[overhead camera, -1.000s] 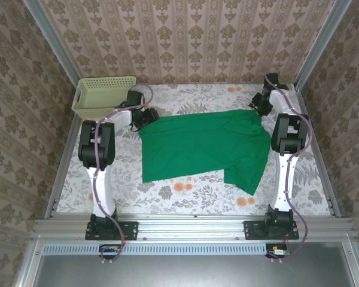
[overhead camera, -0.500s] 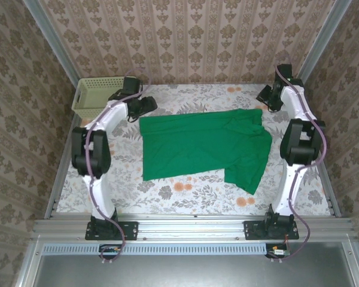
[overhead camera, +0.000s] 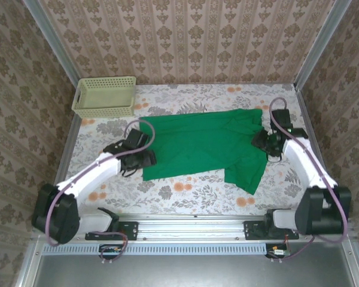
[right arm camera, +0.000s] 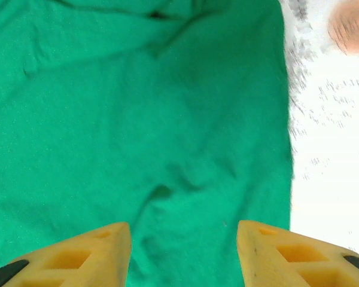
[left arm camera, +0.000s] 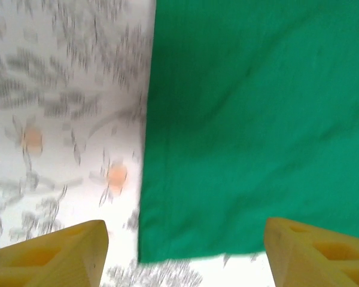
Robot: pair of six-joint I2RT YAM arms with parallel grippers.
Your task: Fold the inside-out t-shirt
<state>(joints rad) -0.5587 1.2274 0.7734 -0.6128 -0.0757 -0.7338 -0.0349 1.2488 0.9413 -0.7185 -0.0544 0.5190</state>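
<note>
The basket (overhead camera: 105, 95) takes the far left corner, well apart from the shirt (overhead camera: 203, 146). Bare worktop (overhead camera: 185, 194) runs along the near edge and behind the shirt. The left pincer (overhead camera: 145, 156) and right pincer (overhead camera: 260, 142) stand spread at the shirt's side edges. Walls (overhead camera: 24, 119) close in on both sides.

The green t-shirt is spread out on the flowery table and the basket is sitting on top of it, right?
Not quite. The green t-shirt does lie spread out on the flowery table, but the basket is not on it: it stands apart in the table's far left corner, as the top external view shows.
</note>
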